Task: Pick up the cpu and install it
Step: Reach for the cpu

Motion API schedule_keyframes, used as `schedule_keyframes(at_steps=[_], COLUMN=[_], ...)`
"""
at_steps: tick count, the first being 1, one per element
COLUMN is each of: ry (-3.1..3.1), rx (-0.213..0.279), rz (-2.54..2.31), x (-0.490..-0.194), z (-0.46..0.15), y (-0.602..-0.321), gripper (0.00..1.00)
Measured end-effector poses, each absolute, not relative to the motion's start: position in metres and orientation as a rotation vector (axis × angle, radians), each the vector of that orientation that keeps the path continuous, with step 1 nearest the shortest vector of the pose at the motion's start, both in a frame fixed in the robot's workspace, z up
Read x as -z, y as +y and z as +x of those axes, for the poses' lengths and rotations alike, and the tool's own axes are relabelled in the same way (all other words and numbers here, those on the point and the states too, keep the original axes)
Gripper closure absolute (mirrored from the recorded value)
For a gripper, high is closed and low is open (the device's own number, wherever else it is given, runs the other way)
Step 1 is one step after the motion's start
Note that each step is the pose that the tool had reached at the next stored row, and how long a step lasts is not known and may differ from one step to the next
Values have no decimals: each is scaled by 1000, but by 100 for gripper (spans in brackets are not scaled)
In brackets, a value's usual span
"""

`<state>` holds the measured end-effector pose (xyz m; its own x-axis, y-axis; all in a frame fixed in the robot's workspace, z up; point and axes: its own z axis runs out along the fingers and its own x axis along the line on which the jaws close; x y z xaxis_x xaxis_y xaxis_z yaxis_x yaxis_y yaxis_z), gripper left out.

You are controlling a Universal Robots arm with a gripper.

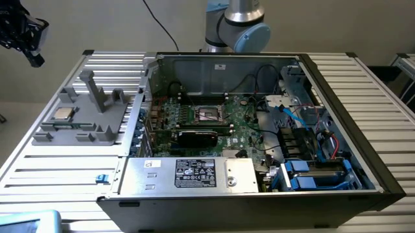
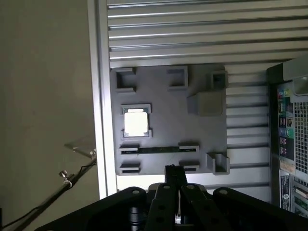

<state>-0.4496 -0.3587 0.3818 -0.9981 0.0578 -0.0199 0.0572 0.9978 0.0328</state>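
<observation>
Pick-up not yet made — the cpu (image 1: 62,113) is seen seated in the grey fixture (image 1: 91,127) on the worktop (image 1: 363,92), jaws closed and empty well apart from it — motherboard socket (image 1: 211,115) apparently unfilled.

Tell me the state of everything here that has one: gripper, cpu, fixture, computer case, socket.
gripper: shut, nothing seen in it, raised clear of the cpu.
cpu: lying flat in a recess of the grey fixture, not picked up.
grey fixture: resting on the slatted table, beside the case.
computer case: on its side, panel off, inside exposed.
cpu socket: on the motherboard; latched or not, cannot tell.
</observation>
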Motion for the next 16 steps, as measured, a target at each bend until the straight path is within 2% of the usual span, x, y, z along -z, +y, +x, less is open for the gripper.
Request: schedule_keyframes(at_steps=[12,16], ry=[3119,3119], rx=[-15,-14], rz=[87,86], x=[-378,-378], z=[-479,-479], y=[-329,-326], gripper=[89,89])
